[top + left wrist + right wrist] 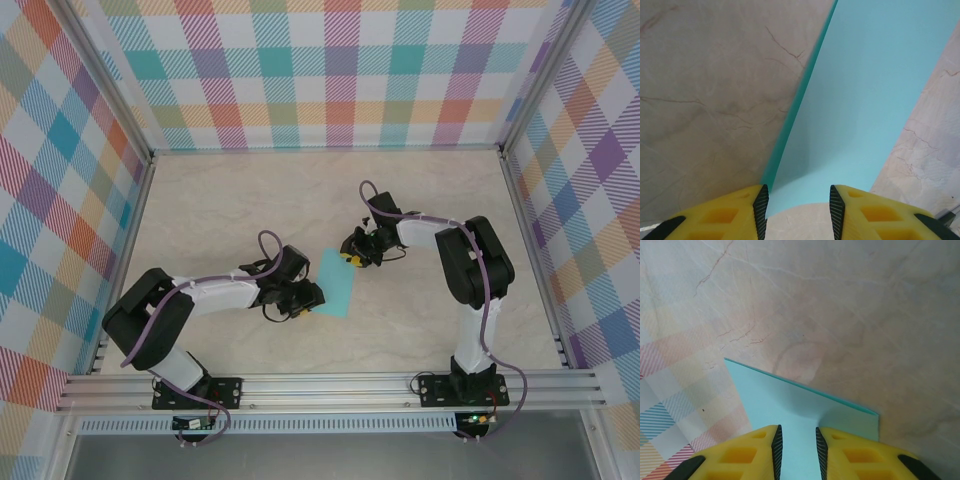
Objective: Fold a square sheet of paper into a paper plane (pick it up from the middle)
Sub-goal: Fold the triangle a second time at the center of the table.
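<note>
one turquoise sheet (338, 285) on tabletop (250, 200)

No legible writing anywhere

No lettering, label, brand, number or sign can be read: the turquoise sheet of paper (334, 284) is plain, the marbled tabletop (250, 200) shows veins, the back wall (340, 70) coloured checks.

Your marbled beige tabletop (250, 200) under the left tool (318, 297), plaid walls (330, 70) beyond and beside it, aluminium rail (330, 380) behind it
</note>
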